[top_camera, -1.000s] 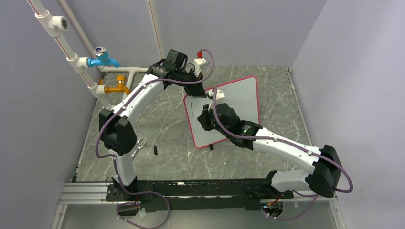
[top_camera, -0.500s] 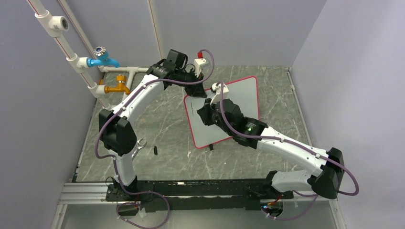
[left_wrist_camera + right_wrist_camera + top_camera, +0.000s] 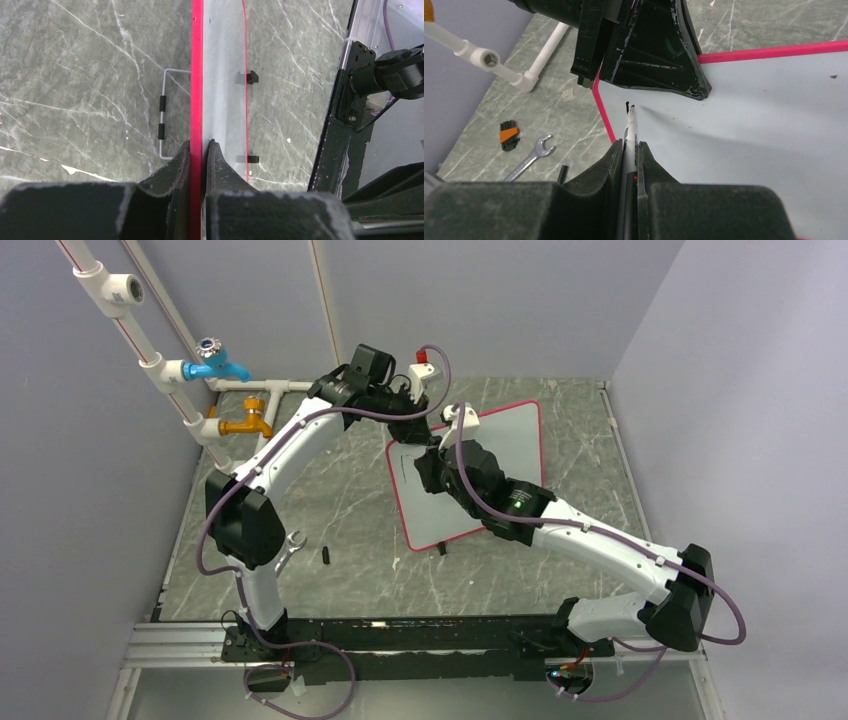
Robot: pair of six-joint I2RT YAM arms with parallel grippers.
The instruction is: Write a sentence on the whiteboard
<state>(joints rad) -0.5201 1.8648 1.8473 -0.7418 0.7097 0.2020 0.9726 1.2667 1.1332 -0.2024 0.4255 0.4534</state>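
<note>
Two arms share this step over the counter [image 3: 330, 500], which carries the whiteboard [image 3: 510, 440], propped at a tilt toward the far middle. The left end effector [image 3: 199, 146] is pinched narrow on the board's red rim at its far left corner, steadying it. I judge that this grip must not slacken during writing, or the board may skate under pen pressure. The right end effector [image 3: 629, 146] is clamped on a black marker [image 3: 630, 125], whose tip is at the top left of the white face, just beside the left end effector. I cannot tell whether it touches. Of the sentence [image 3: 626, 104] I make out only one short black stroke by the tip, so nearly all the lettering is to come. I would press lightly, hold the pen near square to the tilted face, and pull strokes away from the clamping arm so the words have room.
</note>
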